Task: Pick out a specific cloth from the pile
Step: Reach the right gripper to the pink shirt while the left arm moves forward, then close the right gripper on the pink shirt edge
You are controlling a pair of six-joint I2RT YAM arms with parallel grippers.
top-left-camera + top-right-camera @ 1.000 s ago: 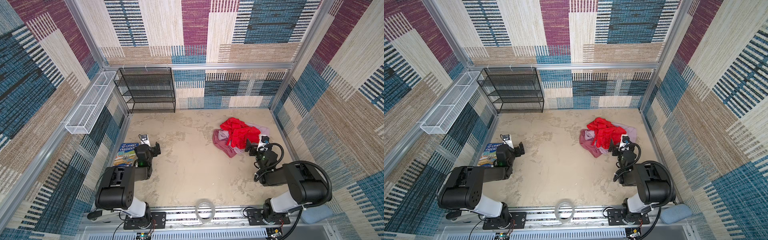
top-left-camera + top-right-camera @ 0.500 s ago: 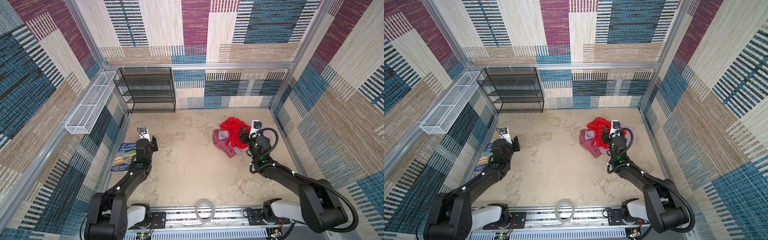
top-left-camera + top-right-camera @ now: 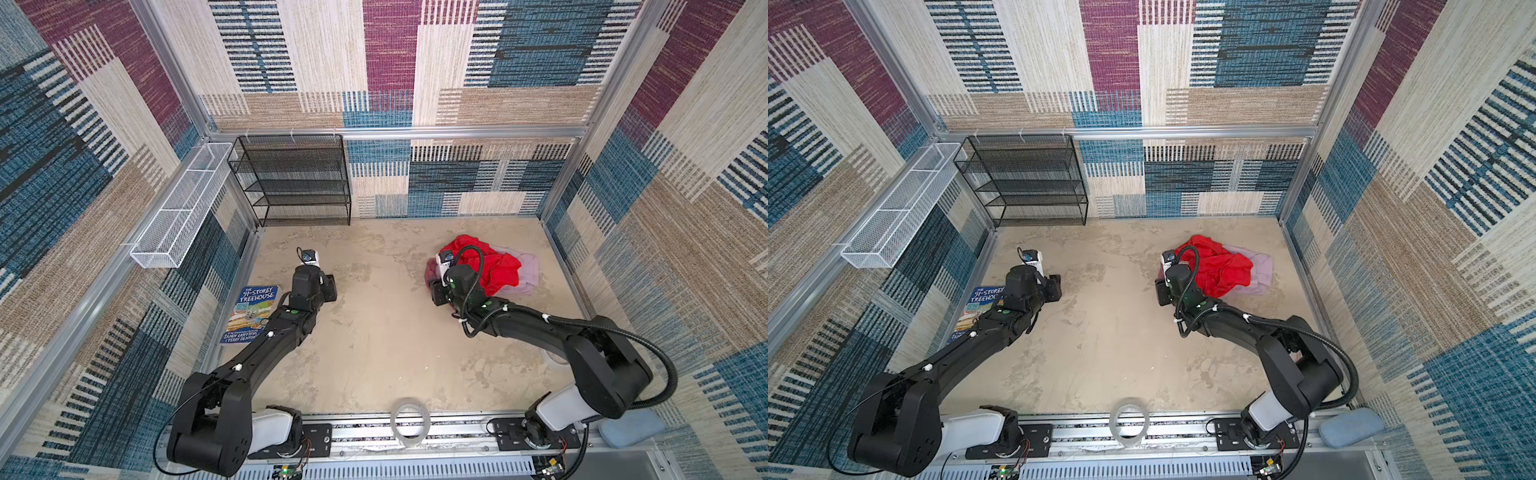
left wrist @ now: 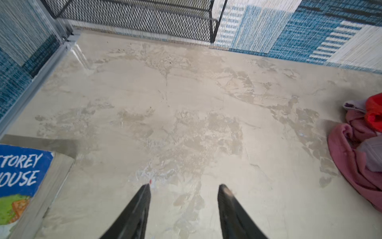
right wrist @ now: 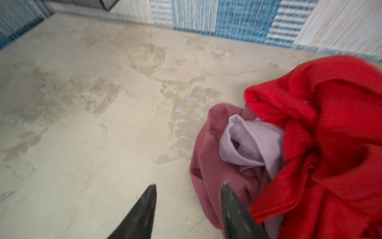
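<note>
Your dusty rose-pink soft matte cloth (image 5: pixel 208 169) lies at the nine o'clock edge of the heap of red, lilac and pink cloths (image 3: pixel 505 266), which sits toward two o'clock on the beige table (image 3: pixel 374 353). Your right jaws stand partly open and empty, right at that pink edge. Your left jaws, also partly open and empty, hover above bare table near nine o'clock.
</note>
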